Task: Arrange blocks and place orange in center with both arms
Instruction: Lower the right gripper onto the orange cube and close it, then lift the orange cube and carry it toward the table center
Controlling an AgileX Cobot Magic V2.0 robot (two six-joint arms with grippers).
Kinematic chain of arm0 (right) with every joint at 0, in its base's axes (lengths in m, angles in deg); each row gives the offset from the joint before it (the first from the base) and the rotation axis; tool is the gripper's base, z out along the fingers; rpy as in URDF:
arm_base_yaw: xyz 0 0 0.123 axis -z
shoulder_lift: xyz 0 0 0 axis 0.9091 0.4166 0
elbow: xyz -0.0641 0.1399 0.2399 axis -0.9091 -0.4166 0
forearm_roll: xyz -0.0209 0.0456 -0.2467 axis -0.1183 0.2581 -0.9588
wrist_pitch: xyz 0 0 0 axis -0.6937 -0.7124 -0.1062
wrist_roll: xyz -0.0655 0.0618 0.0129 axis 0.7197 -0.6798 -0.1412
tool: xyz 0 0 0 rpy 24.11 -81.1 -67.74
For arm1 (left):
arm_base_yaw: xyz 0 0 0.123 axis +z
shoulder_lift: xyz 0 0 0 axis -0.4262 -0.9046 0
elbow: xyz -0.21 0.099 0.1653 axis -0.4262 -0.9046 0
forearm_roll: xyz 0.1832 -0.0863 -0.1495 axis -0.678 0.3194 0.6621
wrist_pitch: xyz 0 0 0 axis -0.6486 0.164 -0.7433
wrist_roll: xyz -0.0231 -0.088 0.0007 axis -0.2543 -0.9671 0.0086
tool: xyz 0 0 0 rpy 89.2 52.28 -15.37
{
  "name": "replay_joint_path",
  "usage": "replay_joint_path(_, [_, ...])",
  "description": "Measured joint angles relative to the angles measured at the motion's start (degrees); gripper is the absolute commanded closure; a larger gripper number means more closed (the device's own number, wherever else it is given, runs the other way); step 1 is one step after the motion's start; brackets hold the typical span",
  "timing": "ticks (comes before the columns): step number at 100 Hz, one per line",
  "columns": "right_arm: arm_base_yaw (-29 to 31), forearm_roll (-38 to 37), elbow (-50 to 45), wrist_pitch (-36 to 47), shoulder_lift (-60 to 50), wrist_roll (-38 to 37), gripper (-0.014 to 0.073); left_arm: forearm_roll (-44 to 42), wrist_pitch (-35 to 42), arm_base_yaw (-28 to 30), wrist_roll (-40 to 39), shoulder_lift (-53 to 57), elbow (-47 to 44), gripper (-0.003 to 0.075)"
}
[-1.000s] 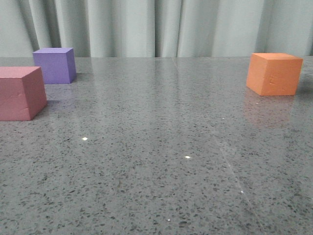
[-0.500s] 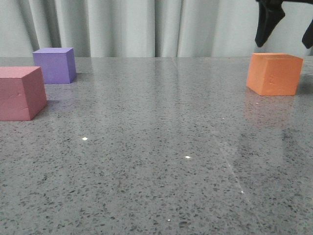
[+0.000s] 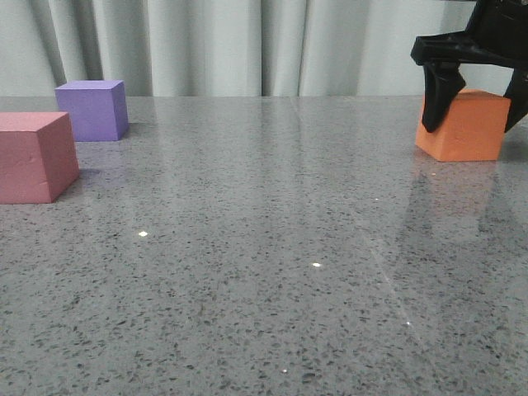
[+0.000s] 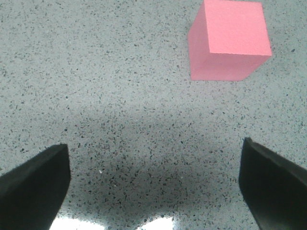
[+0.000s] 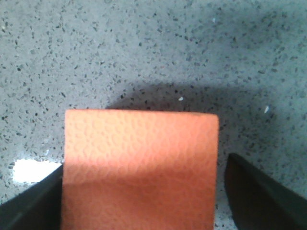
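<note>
The orange cube (image 3: 467, 125) sits on the table at the far right. My right gripper (image 3: 478, 103) is open and straddles it, one finger on each side. In the right wrist view the orange cube (image 5: 140, 167) lies between the two black fingers (image 5: 261, 196), with a small gap on one side. The purple cube (image 3: 93, 110) stands at the far left back. The pinkish-red cube (image 3: 33, 157) stands at the left edge, in front of the purple one. My left gripper (image 4: 153, 191) is open and empty above bare table, with the pinkish-red cube (image 4: 230, 40) ahead of it. It is out of the front view.
The table is a grey speckled stone slab (image 3: 264, 264). A pale curtain (image 3: 247, 45) hangs behind its back edge.
My right gripper has come down from above into the front view and now has its open fingers around the orange cube. The cubes have not moved.
</note>
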Motion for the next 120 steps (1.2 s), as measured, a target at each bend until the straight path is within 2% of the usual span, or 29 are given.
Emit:
replay_joint_path(9, [0.0, 0.15, 0.0, -0.21, 0.0, 0.04, 0.0233, 0.0, 0.0, 0.0, 0.0, 0.0, 0.0, 0.0041])
replay_joint_path(14, [0.0, 0.15, 0.06, -0.35, 0.0, 0.04, 0.0256, 0.0, 0.0, 0.0, 0.0, 0.0, 0.0, 0.0041])
replay_joint_path(37, [-0.14, 2.14, 1.82, -5.01, -0.12, 0.04, 0.0252, 0.1, 0.0, 0.0, 0.05, 0.0, 0.0, 0.0041])
replay_joint_path(60, [-6.0, 4.13, 7.7, -9.91, -1.2, -0.33, 0.0252, 0.95, -0.04, 0.0, 0.14, 0.0, 0.0, 0.0041])
replay_joint_path(82, [-13.29, 4.9, 10.26, -8.35, -1.27, -7.22, 0.0252, 1.55, -0.04, 0.0, 0.14, 0.0, 0.0, 0.0041])
replay_joint_path(120, [-21.01, 4.13, 16.26, -8.25, 6.44, -17.69, 0.0252, 1.75, -0.04, 0.0, 0.14, 0.0, 0.0, 0.0041])
